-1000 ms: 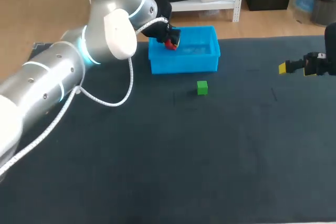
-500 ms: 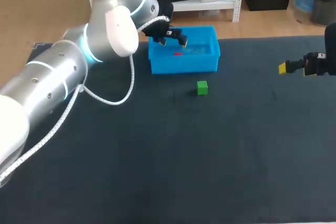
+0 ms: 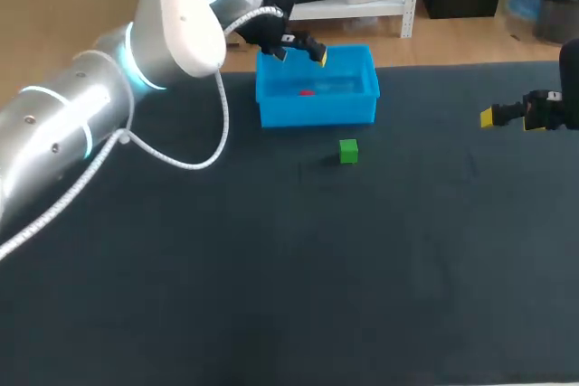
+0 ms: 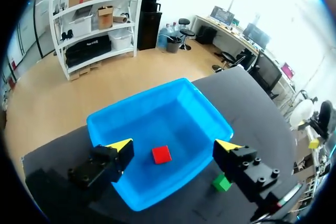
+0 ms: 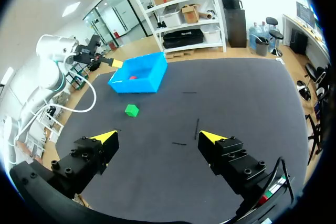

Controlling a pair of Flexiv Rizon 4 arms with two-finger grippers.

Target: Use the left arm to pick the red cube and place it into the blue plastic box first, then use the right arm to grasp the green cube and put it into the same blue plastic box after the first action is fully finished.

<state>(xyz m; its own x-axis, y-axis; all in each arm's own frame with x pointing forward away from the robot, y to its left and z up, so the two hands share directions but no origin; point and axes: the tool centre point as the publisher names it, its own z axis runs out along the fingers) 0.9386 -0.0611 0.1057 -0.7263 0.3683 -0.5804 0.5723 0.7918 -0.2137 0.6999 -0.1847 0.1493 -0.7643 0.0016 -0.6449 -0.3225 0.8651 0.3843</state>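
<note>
Now the red cube [image 4: 161, 155] lies on the floor of the blue plastic box [image 3: 317, 113], about in the middle of it, flat on one face and apart from the walls. It is a small, plain red block with sharp edges, and no print can be made out on it. The box is an open, bright blue, rectangular tub with smooth walls, standing at the far side of the dark table [image 3: 271, 268], near the middle.

The left gripper [image 3: 301, 54] hangs above the box's far rim with its yellow-tipped fingers spread wide and nothing between them. In the left wrist view the cube shows under the gap between the two tips, touched by neither. The left arm [image 3: 136, 70] comes in from the left, a white cable looping down beside it.

The green cube [image 3: 348, 151] sits on the table just in front of the box's near wall, toward its right end and not touching it. It is a plain block much like the red one.

The right gripper [image 5: 158, 136] is at the table's right edge, well apart from both cubes, with its fingers wide apart and empty.
</note>
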